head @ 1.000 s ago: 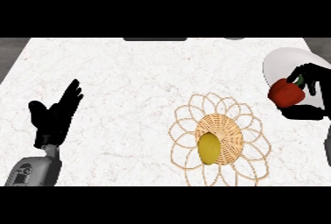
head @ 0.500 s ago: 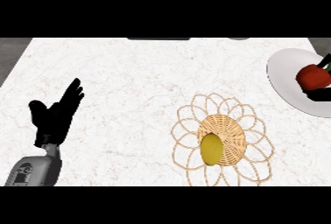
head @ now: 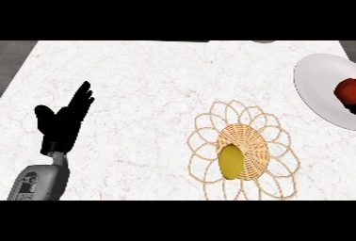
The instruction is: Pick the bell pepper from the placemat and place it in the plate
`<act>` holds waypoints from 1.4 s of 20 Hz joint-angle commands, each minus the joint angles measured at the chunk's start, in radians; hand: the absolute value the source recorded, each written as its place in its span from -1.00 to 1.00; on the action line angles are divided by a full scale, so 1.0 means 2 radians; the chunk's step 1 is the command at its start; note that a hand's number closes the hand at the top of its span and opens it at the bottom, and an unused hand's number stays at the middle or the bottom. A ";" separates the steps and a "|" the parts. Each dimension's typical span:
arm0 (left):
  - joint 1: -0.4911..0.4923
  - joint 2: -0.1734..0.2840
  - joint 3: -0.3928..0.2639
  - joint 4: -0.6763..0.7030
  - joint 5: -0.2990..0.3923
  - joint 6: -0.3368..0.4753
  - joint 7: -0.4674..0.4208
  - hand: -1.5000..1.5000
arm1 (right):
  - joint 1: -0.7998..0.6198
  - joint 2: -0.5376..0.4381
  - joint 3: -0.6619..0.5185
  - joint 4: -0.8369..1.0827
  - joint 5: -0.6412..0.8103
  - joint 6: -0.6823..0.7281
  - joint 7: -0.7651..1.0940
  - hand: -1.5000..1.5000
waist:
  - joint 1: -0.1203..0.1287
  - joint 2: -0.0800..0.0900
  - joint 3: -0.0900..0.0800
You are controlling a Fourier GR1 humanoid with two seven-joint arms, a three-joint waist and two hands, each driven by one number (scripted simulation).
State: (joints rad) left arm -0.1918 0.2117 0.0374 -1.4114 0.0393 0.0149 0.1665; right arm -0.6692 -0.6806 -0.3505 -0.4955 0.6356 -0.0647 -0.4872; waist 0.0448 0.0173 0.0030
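You've got one plate [head: 316, 80], one red bell pepper [head: 345, 92], one woven placemat [head: 243, 150], one yellow fruit [head: 230, 161], one hand [head: 61, 123].

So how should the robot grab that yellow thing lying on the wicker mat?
Probably from straight above, fingers closing across the narrow middle of the yellow thing. It lies flat and long on the placemat, so its long sides are open to reach. The left hand rests open, far off at the view's left.
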 commanded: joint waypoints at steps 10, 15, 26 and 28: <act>0.015 0.000 0.001 -0.016 0.001 -0.006 0.000 0.00 | -0.036 -0.044 -0.046 0.103 -0.042 0.066 -0.186 -1.00 | -0.001 -0.003 0.001; 0.007 -0.003 0.007 -0.003 -0.002 0.004 0.000 0.00 | -0.064 -0.035 -0.089 0.112 -0.104 0.164 -0.235 -1.00 | -0.008 -0.004 0.000; -0.006 0.007 0.017 0.001 0.006 -0.011 0.004 0.00 | -0.086 -0.094 -0.119 0.181 -0.150 0.351 -0.110 -1.00 | -0.005 -0.001 0.001; 0.002 -0.011 0.003 -0.011 -0.005 0.006 0.013 0.00 | -0.058 -0.094 -0.118 0.176 -0.154 0.367 -0.131 -1.00 | -0.008 -0.003 0.001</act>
State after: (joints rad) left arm -0.1971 0.2172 0.0652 -1.4045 0.0456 0.0019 0.1735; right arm -0.8331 -0.8398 -0.5759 -0.1557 0.3498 0.5063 -0.6780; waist 0.0298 0.0127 0.0033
